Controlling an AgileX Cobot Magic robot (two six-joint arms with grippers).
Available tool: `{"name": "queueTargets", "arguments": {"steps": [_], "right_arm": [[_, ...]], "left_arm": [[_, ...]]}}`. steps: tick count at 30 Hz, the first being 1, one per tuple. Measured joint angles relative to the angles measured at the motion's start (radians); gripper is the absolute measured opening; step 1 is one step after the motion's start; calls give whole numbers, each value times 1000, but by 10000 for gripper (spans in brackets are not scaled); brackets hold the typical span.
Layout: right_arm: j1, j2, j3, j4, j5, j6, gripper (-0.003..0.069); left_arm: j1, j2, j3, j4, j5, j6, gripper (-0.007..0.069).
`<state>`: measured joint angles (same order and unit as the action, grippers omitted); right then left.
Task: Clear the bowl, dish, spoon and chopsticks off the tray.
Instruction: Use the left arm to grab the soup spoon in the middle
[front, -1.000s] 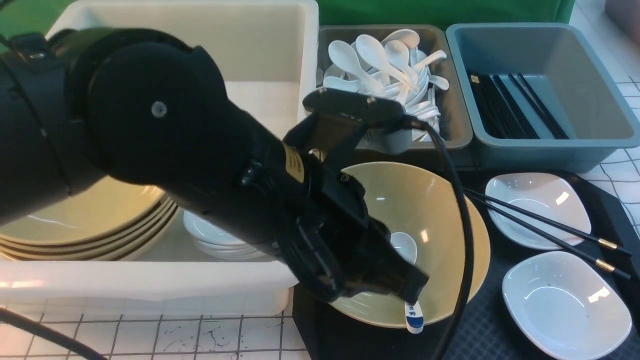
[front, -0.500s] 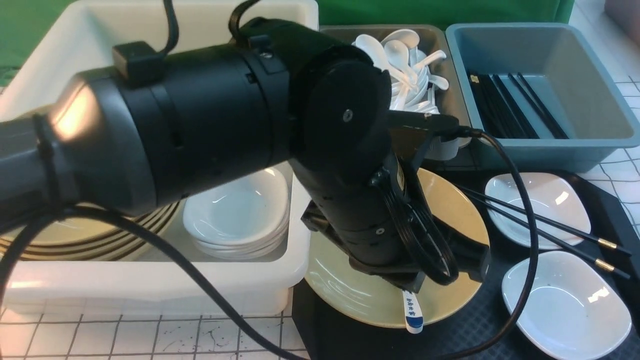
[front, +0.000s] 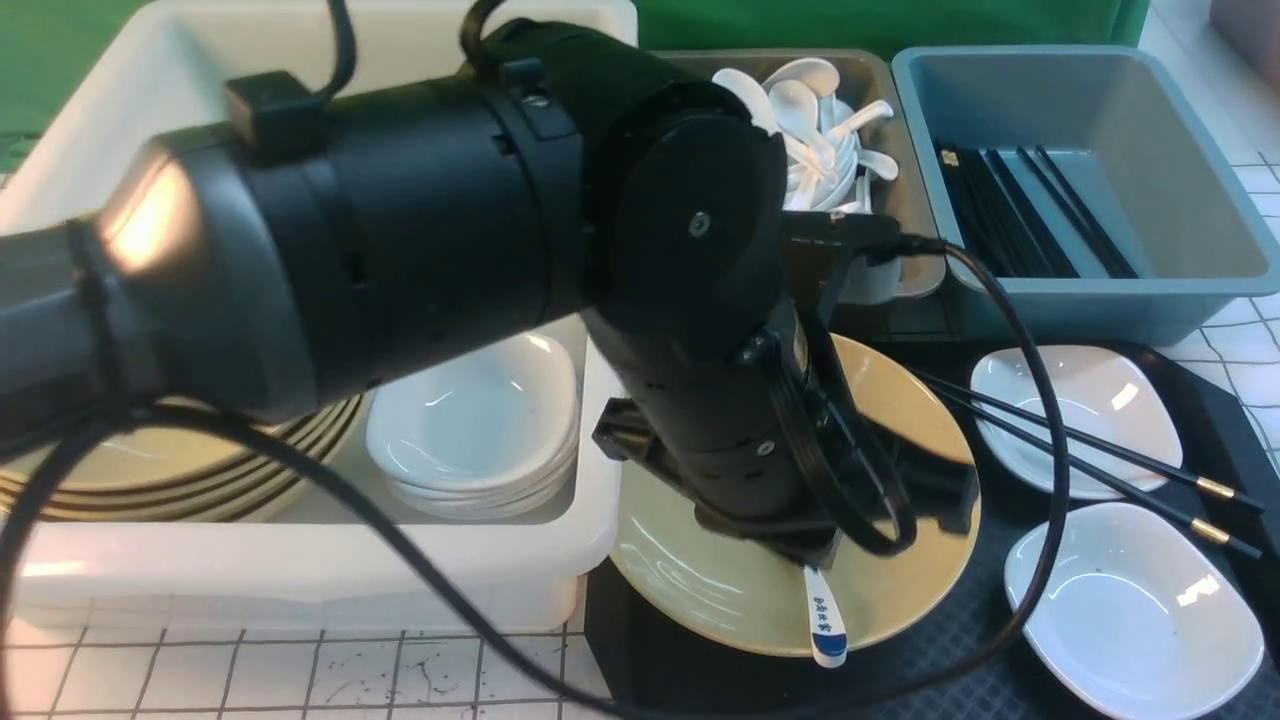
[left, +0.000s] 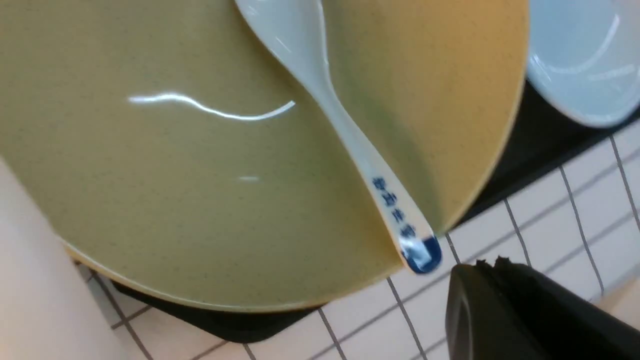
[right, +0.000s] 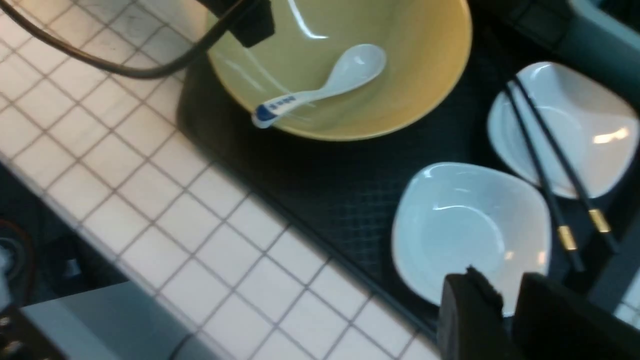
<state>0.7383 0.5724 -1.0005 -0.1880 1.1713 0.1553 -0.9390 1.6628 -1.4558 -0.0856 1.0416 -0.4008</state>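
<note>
Item: spoon (left: 340, 125), white, with blue characters and a blue band at the handle end. Location: inside the bowl (front: 700, 590), which sits on the left part of the tray (front: 960, 650), just beside the white tub (front: 300, 570). The scoop lies low in the bowl, hollow side up. The handle runs up the wall and rests on the near rim, its blue tip overhanging. Long axis: from the bowl's middle toward the robot, handle end nearest, leaning slightly right in the front view. Left gripper (left: 482, 265): by the bowl's near rim, fingers (left: 505, 315) pressed together and empty. The blue tip lies just beside the fingertips without touching, a strip of tiled table (left: 550, 220) showing between. Item: chopsticks (front: 1100, 465), a pair lying side by side across the far dish (front: 1075, 415). Their thin ends point toward the bowl. The gold-banded thick ends point right and toward the robot, just beside the near dish (front: 1130, 610). Right gripper (right: 509, 305): well short of the near dish, high over the table, fingers (right: 465, 315) a narrow slot apart with nothing between them. The gold bands are well away from the fingers, not in contact.
</note>
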Motion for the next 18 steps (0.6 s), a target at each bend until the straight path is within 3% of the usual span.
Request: {"name": "queueTargets", "arguments": {"steps": [4, 8, 12, 18], "right_arm": [[0, -6, -33, -80, 0, 16, 152], [0, -42, -90, -50, 0, 24, 155], [0, -136, -124, 59, 0, -5, 159], [0, -276, -136, 94, 0, -22, 162]], "left_arm": [[0, 80, -99, 68, 38, -92, 0], [0, 181, -220, 86, 117, -114, 8], [-1, 278, -316, 86, 176, -116, 88], [4, 370, -346, 86, 183, -144, 288]]}}
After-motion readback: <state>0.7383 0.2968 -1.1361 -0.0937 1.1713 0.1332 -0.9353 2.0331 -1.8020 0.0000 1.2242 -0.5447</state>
